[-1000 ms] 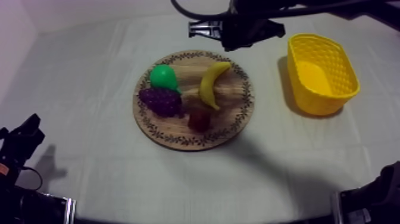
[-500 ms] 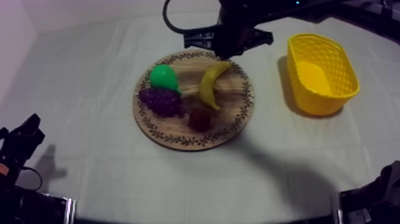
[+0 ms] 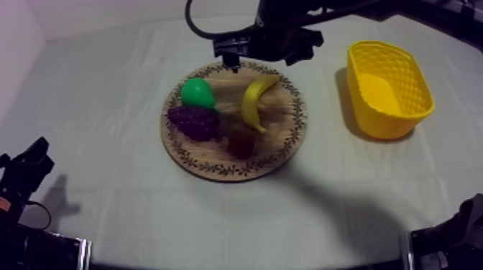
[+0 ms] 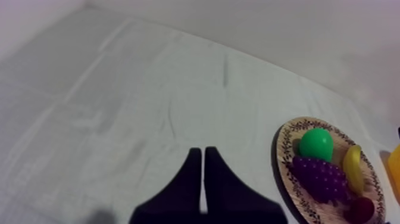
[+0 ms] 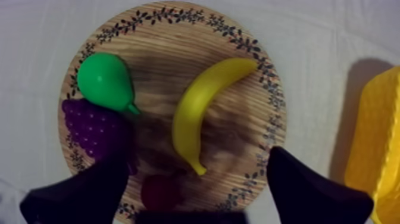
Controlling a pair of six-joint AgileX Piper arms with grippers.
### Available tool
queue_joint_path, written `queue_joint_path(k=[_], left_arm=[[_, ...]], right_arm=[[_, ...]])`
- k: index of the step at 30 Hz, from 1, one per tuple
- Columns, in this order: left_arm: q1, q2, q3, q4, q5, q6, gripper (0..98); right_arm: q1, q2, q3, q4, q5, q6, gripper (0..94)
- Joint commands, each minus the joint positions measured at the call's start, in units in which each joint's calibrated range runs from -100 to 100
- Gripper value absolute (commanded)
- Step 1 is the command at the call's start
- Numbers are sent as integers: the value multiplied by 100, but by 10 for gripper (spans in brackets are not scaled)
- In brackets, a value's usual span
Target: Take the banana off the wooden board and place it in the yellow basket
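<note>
Nearest, low at the near left edge of the desk (image 3: pixel 108 93): left arm (image 3: pixel 25 172), folded and parked over bare cloth, well apart from the fruit. Left jaws pressed together, black fingers (image 4: pixel 190 190) lying as one narrow wedge, gripping nothing.

Farther in, at mid-desk: round wooden board (image 3: pixel 284 140) with a patterned rim, carrying four toy fruits. At its near side, small red fruit (image 3: pixel 241 145). Behind that to the left, purple bunch of grapes (image 3: pixel 194 122), with the green pear (image 3: pixel 197 93) touching its far side. Right of those, banana (image 3: pixel 253 100), lying free and flat on the wood, curved, one end just beside the small red fruit, the other pointing toward the board's far right rim.

Farther again, above the board's far rim: right arm (image 3: pixel 287 32), reaching in from the upper right and stretched leftward across the far side of the desk. Right jaws spread wide and empty (from the wrist, right fingers (image 5: pixel 309 184) well apart, one end of the banana in the gap between them, touching neither). From above, tips just past the banana's far end, a little to its left.

At the desk's right side, apart from the board: yellow basket (image 3: pixel 388 122), upright.
</note>
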Motion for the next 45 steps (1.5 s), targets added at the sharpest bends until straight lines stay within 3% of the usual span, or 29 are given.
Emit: queue_joint_path(k=[1,45], left_arm=[[-1,-3,3,-1,-2,-1,1],[-1,-3,3,-1,-2,-1,1]], right_arm=[[14,17,-5,-7,-4,5,908],[336,2962,-1764,-269,-92,147,895]])
